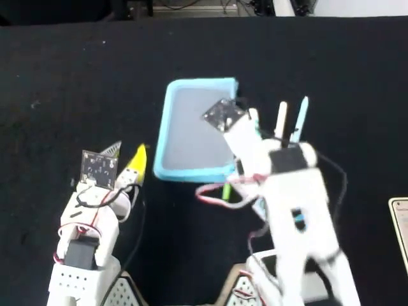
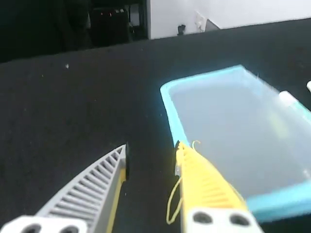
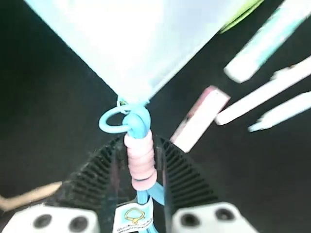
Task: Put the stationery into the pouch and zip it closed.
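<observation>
The light blue pouch (image 1: 191, 127) lies flat at the table's middle. In the right wrist view my right gripper (image 3: 140, 141) is shut on the pouch's zipper pull (image 3: 141, 160), a string of pink beads below a blue ring, at a corner of the pouch (image 3: 141, 48). A pink eraser (image 3: 199, 119) and several pens (image 3: 272, 97) lie on the cloth beside that corner. From above, a cream pen (image 1: 281, 118) and a blue pen (image 1: 301, 115) show past the right arm (image 1: 293, 197). My left gripper (image 1: 127, 150) stands open just left of the pouch (image 2: 233, 126), holding nothing.
The table is covered in black cloth (image 1: 76, 76). A green pen (image 1: 225, 191) lies partly under the right arm's cables. A phone with a pale screen (image 1: 400, 223) sits at the right edge. Open cloth stretches behind and left of the pouch.
</observation>
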`<act>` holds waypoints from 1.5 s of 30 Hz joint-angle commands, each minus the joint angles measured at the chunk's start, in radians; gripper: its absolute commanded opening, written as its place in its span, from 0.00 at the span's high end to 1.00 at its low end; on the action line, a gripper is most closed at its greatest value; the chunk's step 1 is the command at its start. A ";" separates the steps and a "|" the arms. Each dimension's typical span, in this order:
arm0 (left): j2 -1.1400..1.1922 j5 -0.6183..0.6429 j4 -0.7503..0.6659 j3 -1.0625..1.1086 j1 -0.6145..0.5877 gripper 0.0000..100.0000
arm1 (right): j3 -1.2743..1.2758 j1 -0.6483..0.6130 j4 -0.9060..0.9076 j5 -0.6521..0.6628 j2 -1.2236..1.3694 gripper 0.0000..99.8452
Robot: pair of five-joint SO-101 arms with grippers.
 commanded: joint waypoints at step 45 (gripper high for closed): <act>1.140 0.101 -0.044 -0.553 0.125 0.83 | 0.208 -0.313 -0.608 -0.351 -0.275 0.99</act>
